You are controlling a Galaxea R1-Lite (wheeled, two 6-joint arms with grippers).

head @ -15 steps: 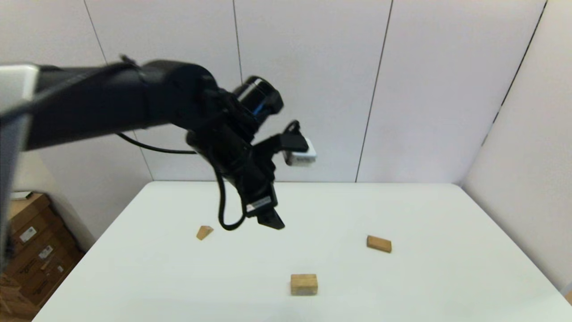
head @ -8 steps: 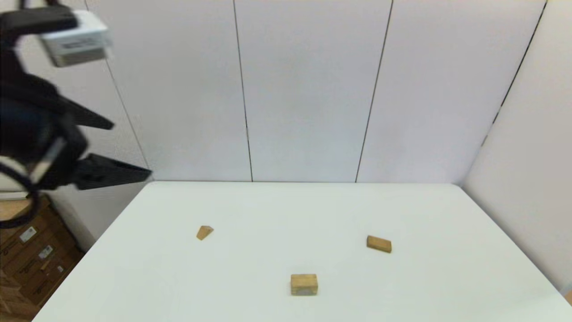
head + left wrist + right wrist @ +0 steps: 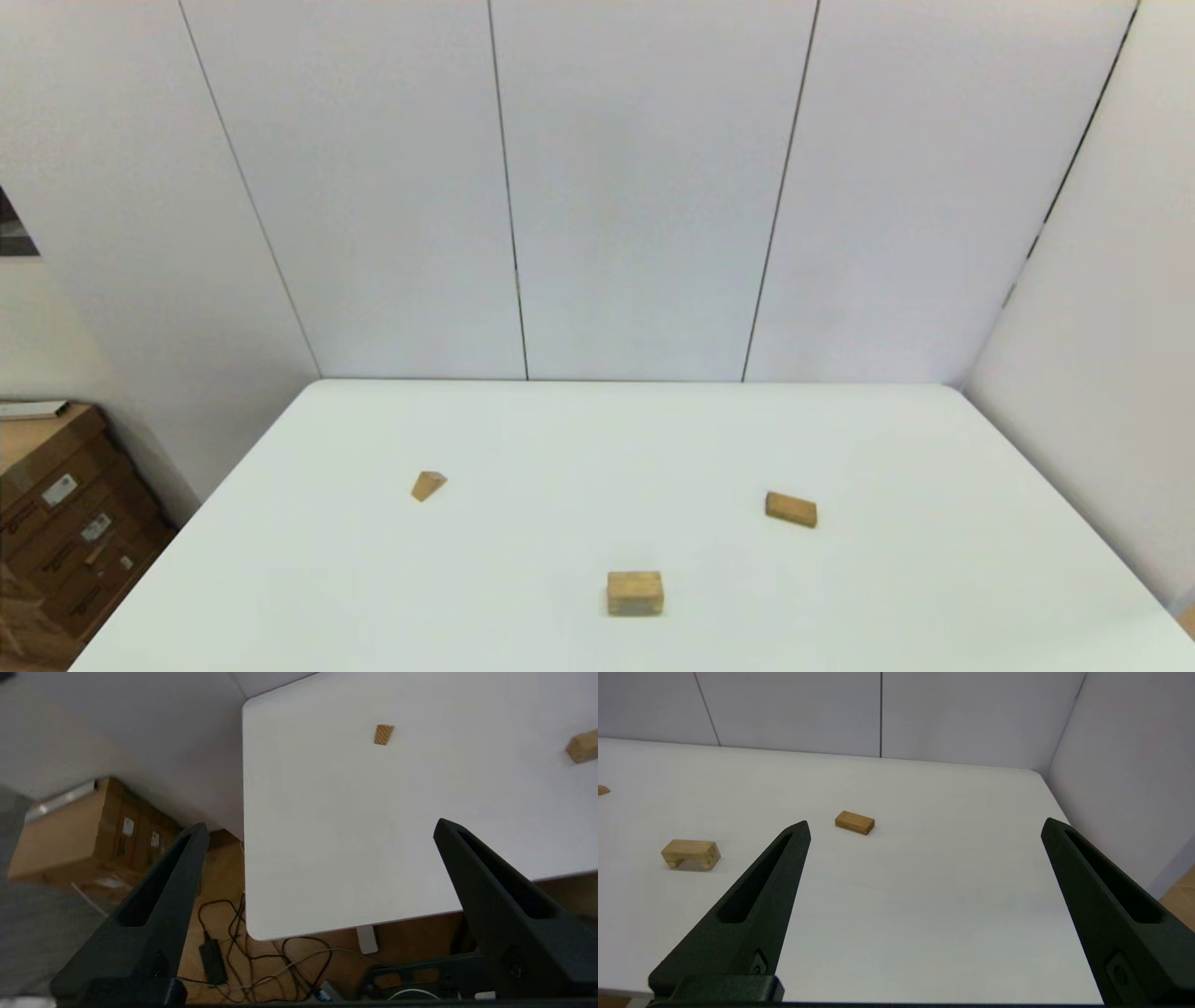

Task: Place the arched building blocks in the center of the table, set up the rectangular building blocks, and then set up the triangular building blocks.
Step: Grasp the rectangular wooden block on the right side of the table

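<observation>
Three tan wooden blocks lie apart on the white table (image 3: 597,429). The arched block (image 3: 635,594) sits near the front middle, hollow side down in the right wrist view (image 3: 691,854). Right of centre lies the flat rectangular block (image 3: 791,510) (image 3: 854,822). The small triangular block (image 3: 428,485) (image 3: 383,734) rests on the left. Neither arm shows in the head view. My left gripper (image 3: 322,826) hangs open and empty above the table's near left corner. My right gripper (image 3: 925,822) is open and empty over the table's near right side, short of the rectangular block.
Cardboard boxes (image 3: 56,523) stand on the floor left of the table, with cables (image 3: 261,961) on the floor under its front left corner. Grey wall panels (image 3: 653,187) close off the back and the right side.
My left arm has swung away from above the table's middle, leftward and out of the head view. The three blocks have not moved.
</observation>
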